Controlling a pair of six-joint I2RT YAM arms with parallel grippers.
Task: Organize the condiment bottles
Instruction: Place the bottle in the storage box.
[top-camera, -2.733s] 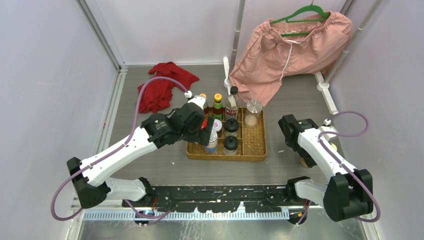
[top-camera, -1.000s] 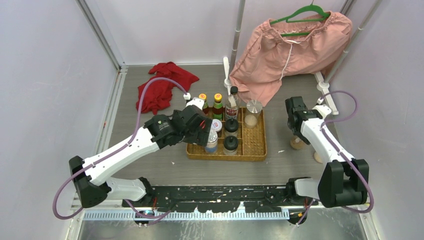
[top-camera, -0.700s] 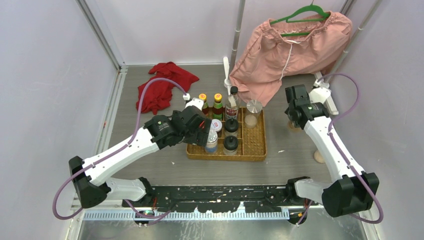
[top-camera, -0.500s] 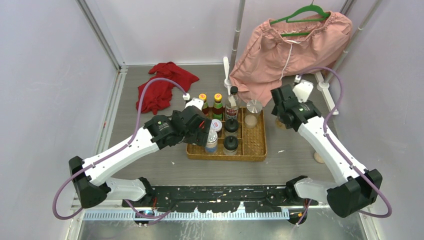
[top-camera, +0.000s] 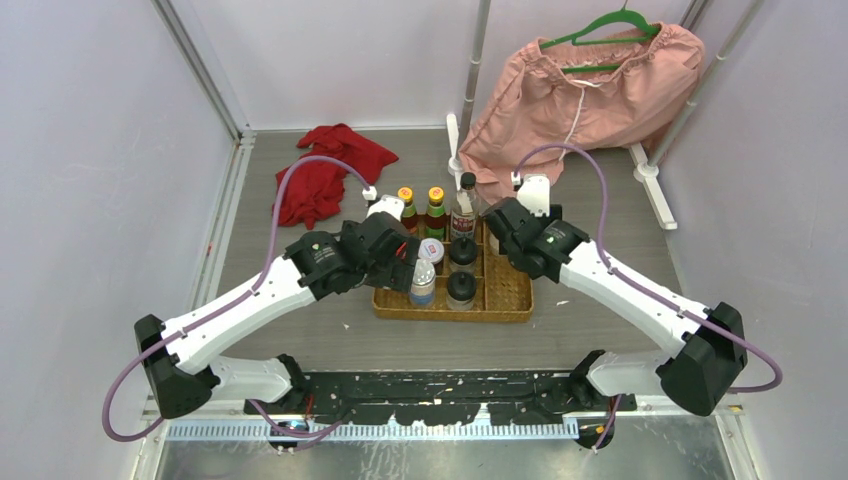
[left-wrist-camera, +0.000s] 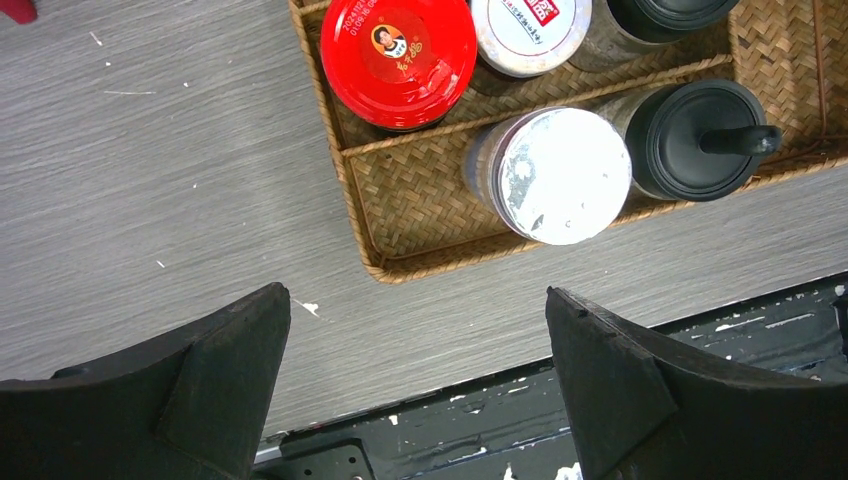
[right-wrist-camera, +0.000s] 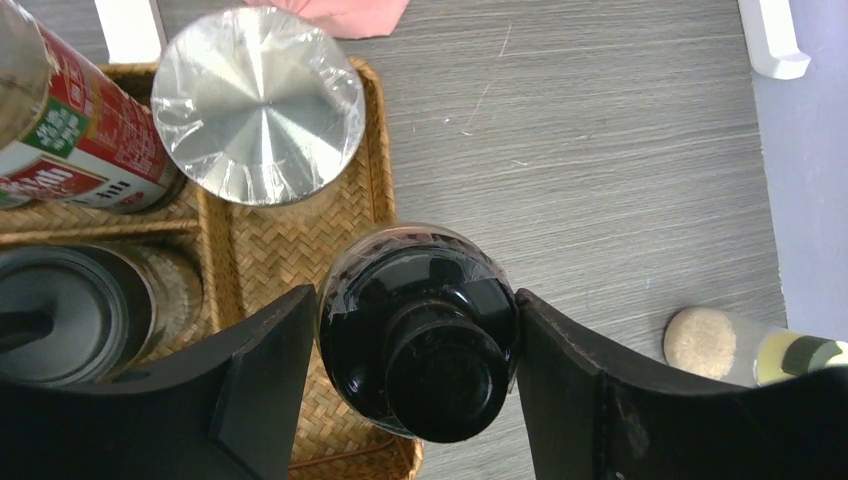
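My right gripper (right-wrist-camera: 415, 345) is shut on a dark bottle with a black cap (right-wrist-camera: 420, 335), held upright over the right edge of the wicker tray (right-wrist-camera: 290, 250). Just beyond it in the tray stand a silver-lidded jar (right-wrist-camera: 258, 105) and a red-labelled clear bottle (right-wrist-camera: 70, 130). My left gripper (left-wrist-camera: 420, 390) hangs open and empty over the table by the tray's near left corner (left-wrist-camera: 420, 190). Below it are a red lid (left-wrist-camera: 398, 58), a white lid (left-wrist-camera: 530, 30), a foil-topped jar (left-wrist-camera: 565, 175) and a black shaker (left-wrist-camera: 700, 140). Two yellow-capped sauces (top-camera: 436, 197) stand in the back of the tray.
A small jar with a pale lid (right-wrist-camera: 745, 350) lies on the table right of the tray. A red cloth (top-camera: 325, 170) lies at the back left. Pink shorts on a green hanger (top-camera: 590, 90) hang at the back right, above a white rail (top-camera: 650, 180).
My right arm has swung from the table's right side leftward to the tray's right column, carrying the dark bottle. The left arm has stayed put.
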